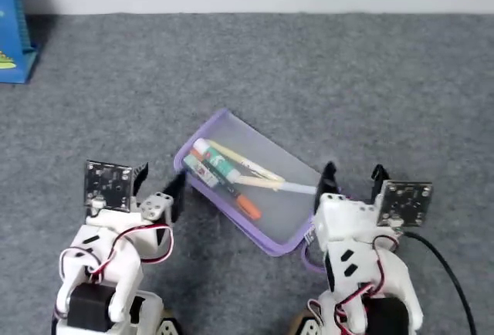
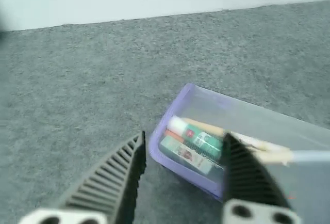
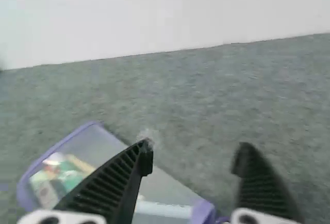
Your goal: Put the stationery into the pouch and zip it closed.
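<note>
While the pouch (image 1: 287, 213) lies between them, left hand (image 1: 160, 178) and right hand (image 1: 353, 171) gape wide, holding nothing.

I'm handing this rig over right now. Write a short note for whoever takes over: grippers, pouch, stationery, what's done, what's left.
Left gripper: open, empty, beside the left end of the translucent purple-edged pouch.
Right gripper: open, empty, at the pouch's opposite end.
The pouch lies flat and diagonal on the grey carpet. The pens and other stationery are inside it.
Done: stationery loaded.
Left: zip it closed, if it isn't already. I cannot tell the zip's state, so check that first.
</note>
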`<move>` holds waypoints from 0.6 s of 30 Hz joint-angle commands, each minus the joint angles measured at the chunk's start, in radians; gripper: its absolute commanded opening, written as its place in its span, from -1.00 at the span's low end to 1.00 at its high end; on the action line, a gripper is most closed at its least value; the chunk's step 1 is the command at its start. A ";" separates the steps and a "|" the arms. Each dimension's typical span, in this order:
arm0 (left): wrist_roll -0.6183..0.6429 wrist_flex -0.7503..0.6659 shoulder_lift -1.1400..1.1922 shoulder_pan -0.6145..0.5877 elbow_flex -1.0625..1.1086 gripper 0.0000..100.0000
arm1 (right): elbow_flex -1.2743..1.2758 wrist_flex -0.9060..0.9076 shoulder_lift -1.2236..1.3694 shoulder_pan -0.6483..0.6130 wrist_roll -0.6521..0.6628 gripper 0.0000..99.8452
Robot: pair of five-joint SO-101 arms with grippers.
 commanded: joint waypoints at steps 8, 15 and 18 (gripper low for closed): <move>-0.181 0.054 -0.160 -0.164 0.081 -0.97 | 0.034 0.124 0.002 0.193 0.075 -0.99; -0.238 0.055 -0.164 -0.230 0.216 -0.97 | 0.150 0.205 0.002 0.283 0.256 -0.98; -0.238 0.055 -0.164 -0.238 0.266 -0.97 | 0.236 0.202 0.002 0.331 0.319 -0.98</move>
